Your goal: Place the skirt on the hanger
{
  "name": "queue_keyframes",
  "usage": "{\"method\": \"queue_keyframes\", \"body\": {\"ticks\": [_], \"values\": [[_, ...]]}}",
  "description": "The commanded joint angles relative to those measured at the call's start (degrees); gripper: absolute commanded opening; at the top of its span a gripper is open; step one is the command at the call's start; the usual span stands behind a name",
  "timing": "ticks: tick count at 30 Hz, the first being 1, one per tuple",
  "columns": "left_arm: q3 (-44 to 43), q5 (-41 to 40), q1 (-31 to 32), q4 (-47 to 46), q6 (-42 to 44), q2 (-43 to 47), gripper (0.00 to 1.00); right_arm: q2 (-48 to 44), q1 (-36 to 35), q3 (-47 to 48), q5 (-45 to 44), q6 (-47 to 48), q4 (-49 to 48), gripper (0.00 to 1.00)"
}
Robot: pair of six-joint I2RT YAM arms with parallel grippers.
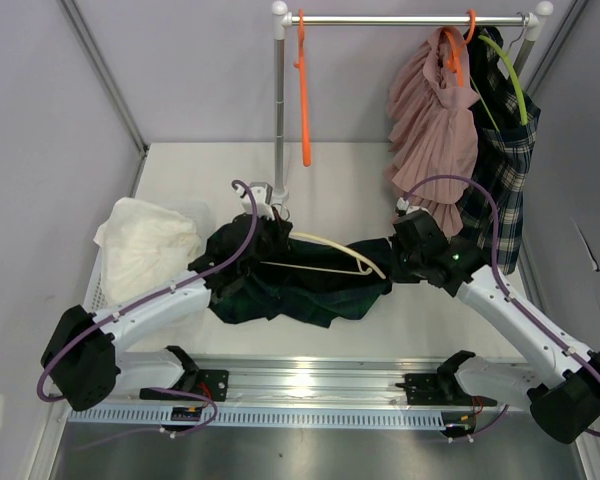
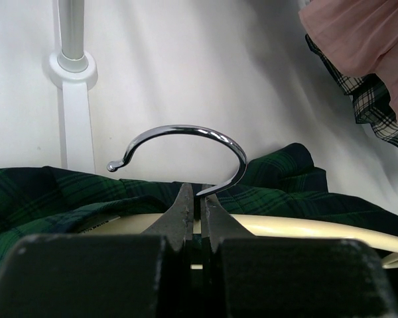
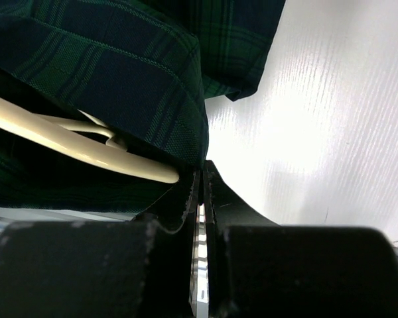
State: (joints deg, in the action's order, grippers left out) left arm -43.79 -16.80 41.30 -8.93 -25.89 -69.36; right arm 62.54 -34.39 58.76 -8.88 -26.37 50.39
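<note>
Two arms reach in from the near corners over the white desk (image 1: 360, 180) in the top view. The dark green tartan skirt (image 1: 300, 290) is held up off the desk between them, with the cream plastic hanger (image 1: 330, 255) partly inside it. The left tool (image 1: 263, 222) sits at the skirt's left end, by the foot of the white clothes rail (image 1: 279, 100). The right tool (image 1: 392, 262) sits at the skirt's right end. An empty orange hanger (image 1: 304, 90) hangs from the rail, and further right hang a pink pleated skirt (image 1: 435, 120) and a dark checked skirt (image 1: 505, 170). A heap of white cloth (image 1: 150, 250) lies on the desk's left side.

In the left wrist view, the left tool (image 2: 200, 199) is pinched narrow on the stem of the hanger's chrome hook (image 2: 186, 132), which curls up and over to the left above the fingertips. The hanger's cream bar (image 2: 305, 228) runs off to the right, just behind the fingers. Tartan fabric (image 2: 53, 192) is bunched on both sides of it. The rail's post and foot (image 2: 71, 59) stand at upper left. The pink skirt (image 2: 365, 40) and the checked one (image 2: 371, 99) hang at upper right.

In the right wrist view, the right tool (image 3: 200, 175) is closed to a thin slit. A folded edge of the tartan skirt (image 3: 119, 73) runs down into the fingertips. The rounded end of the cream hanger (image 3: 119, 158) lies against the cloth just left of the tips. Bare white desk (image 3: 331, 132) fills the right half.
</note>
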Motion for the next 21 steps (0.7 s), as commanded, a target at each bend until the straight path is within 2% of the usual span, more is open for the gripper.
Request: {"method": "queue_keyframes", "body": {"ticks": [1, 9, 21], "values": [[0.8, -4.0, 0.6, -1.9, 1.3, 1.0, 0.0, 0.6, 0.2, 3.8, -2.5, 0.1, 1.7, 0.02], [0.0, -8.2, 3.5, -1.4, 3.6, 3.0, 0.0, 1.4, -1.4, 8.2, -3.9, -0.1, 4.2, 0.0], [-2.6, -10.9, 8.4, 0.4, 5.5, 6.3, 0.0, 3.4, -8.4, 20.1, -9.8, -2.3, 8.9, 0.0]]}}
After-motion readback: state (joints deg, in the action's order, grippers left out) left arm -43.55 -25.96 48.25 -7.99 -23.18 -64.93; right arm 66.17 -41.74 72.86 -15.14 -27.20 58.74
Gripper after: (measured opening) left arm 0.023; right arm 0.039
